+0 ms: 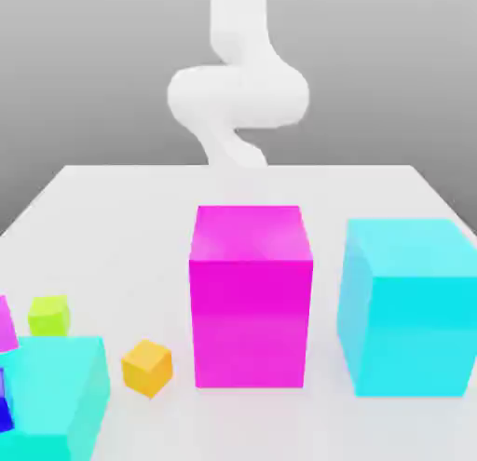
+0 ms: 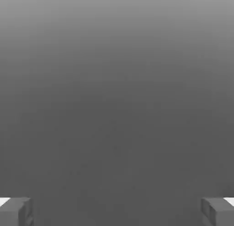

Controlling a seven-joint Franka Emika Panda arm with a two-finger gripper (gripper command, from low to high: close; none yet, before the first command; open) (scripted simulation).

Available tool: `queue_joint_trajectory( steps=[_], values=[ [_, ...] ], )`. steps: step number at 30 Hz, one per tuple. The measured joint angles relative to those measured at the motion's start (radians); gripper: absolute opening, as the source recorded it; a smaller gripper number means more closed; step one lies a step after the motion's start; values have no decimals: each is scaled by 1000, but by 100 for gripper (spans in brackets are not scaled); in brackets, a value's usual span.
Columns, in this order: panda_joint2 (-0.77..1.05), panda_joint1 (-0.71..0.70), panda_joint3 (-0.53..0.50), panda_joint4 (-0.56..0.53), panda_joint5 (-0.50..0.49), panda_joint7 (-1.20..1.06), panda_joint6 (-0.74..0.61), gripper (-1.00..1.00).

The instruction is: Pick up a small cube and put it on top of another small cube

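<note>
Lime-green small cube: we count one, resting on the white worktop at roughly eight o'clock in the exterior view, just beside a sliver of magenta at that view's left edge. It reads as a plain, evenly coloured block with a lighter top face, sitting slightly turned. We count one orange-yellow small cube, of similar size, at about seven o'clock, near the green one but apart from it, also turned on the worktop.

Large blocks counted: one magenta block at centre, one cyan block at about four o'clock, and one further cyan block at the corner near seven o'clock, with a dark blue patch at its edge. None touches either small cube.

We note the white arm rising behind the magenta block at twelve o'clock. In the hand view, the tool has its two grey fingertips set wide apart, with nothing between them.
</note>
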Motion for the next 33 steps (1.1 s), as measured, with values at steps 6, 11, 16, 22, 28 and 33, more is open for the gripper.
queue_joint_trajectory(
  steps=[6,11,16,22,28,33],
  values=[
    [215,-148,-49,-93,-54,132,119,0],
    [392,-262,-111,-171,-78,228,218,0],
    [570,-357,-191,-250,-66,297,320,0],
    [788,-499,-251,-344,68,296,441,0],
    [933,-595,-214,-369,212,294,558,0],
    [1033,-662,-133,-349,280,244,638,-100]
  ],
)
